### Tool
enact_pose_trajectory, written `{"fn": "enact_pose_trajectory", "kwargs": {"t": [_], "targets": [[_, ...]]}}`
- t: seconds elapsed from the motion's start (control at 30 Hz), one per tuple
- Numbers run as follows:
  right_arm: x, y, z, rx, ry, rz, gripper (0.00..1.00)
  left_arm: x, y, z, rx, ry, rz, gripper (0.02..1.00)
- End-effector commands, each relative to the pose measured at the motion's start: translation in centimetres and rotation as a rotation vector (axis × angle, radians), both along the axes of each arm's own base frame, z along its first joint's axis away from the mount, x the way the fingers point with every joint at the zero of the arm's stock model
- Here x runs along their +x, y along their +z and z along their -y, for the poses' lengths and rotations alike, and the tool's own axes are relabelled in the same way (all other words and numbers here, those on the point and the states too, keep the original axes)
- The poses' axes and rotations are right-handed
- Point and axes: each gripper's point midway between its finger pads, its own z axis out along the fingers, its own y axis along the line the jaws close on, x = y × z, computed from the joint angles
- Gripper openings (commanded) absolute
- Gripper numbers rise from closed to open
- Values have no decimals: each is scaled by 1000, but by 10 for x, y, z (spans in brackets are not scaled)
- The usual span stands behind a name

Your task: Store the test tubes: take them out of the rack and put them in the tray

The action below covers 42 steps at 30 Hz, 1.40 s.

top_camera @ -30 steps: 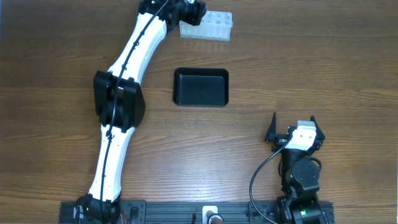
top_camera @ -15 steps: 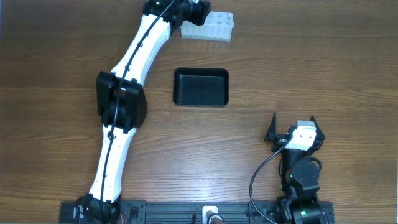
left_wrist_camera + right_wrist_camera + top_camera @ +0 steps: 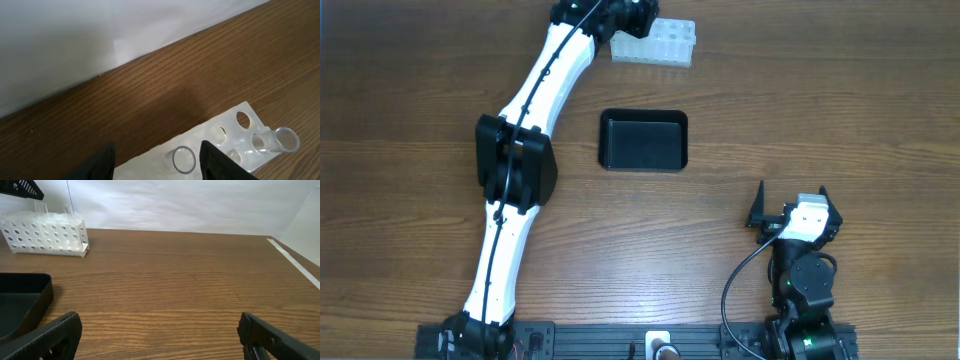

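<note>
"Where was the left gripper (image 3: 157,152)?"

"It hung right over one end of the white plastic rack with round holes (image 3: 235,125). Its two fingers were spread apart. The rim of a clear round test tube (image 3: 183,159) sat between them. I could not tell if a finger touched it."

"Were there more tubes?"

"Yes. A second clear test tube (image 3: 282,141) stood tilted in the rack, off to one side of that gripper."

"And the black rectangular tray (image 3: 643,140)?"

"It lay on the brown wooden worktop (image 3: 840,100), well apart from the left gripper. It was between the rack and the right gripper (image 3: 159,320)."

"What about the right gripper?"

"It hung above the worktop, close to its own arm's base. Its fingers were wide apart and held nothing. The tray was near it, ahead and off to one side. The rack was far ahead of it."
</note>
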Motion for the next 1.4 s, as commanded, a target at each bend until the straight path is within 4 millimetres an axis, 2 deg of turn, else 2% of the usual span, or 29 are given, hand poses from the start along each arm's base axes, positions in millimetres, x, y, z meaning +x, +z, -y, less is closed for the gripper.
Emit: {"fn": "enact_pose_trajectory", "kwargs": {"t": [0.03,0.37,0.57,1.4], "targets": [[-1,-1,3,5,-18,4,991,4,-19,1,17,-2,-6,538],[-1,-1,3,5,-18,4,991,4,-22,2,18,-3,-7,529],[-1,-1,3,5,-18,4,991,6,-35,2,21,-3,-17,516],[-1,-1,3,5,-18,4,991,8,-33,4,13,-7,-4,257]]}}
